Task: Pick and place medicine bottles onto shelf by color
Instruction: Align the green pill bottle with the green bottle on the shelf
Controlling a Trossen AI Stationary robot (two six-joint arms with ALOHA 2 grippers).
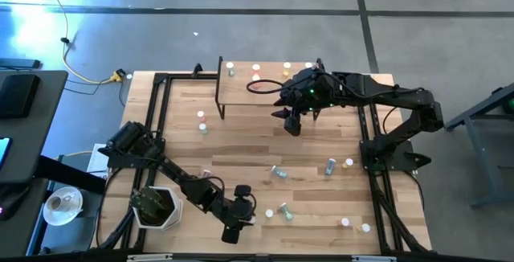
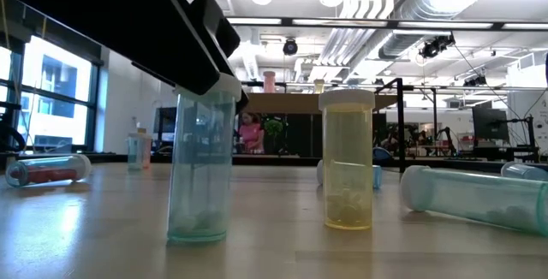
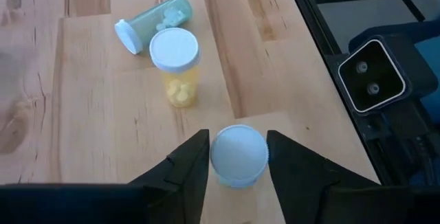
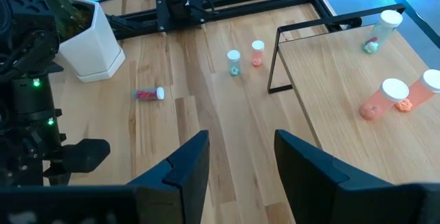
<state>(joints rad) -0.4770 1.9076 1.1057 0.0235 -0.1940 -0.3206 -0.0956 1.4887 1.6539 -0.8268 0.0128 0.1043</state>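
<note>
Near the table's front edge, left gripper (image 3: 238, 161) closed around an upright teal bottle (image 3: 238, 155), right gripper (image 4: 240, 157) parted, empty, beside the shelf (image 4: 357, 73).

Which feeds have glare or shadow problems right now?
High view: bright glare on the floor at upper left. Low view: backlit window, a dark arm silhouette over the teal bottle. Left wrist view: even light, the bottle cap between the fingers is clear.

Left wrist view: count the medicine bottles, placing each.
3: a capped bottle in the left gripper; a yellow bottle upright just beyond; a teal bottle lying beside that. Others may be hidden.
</note>
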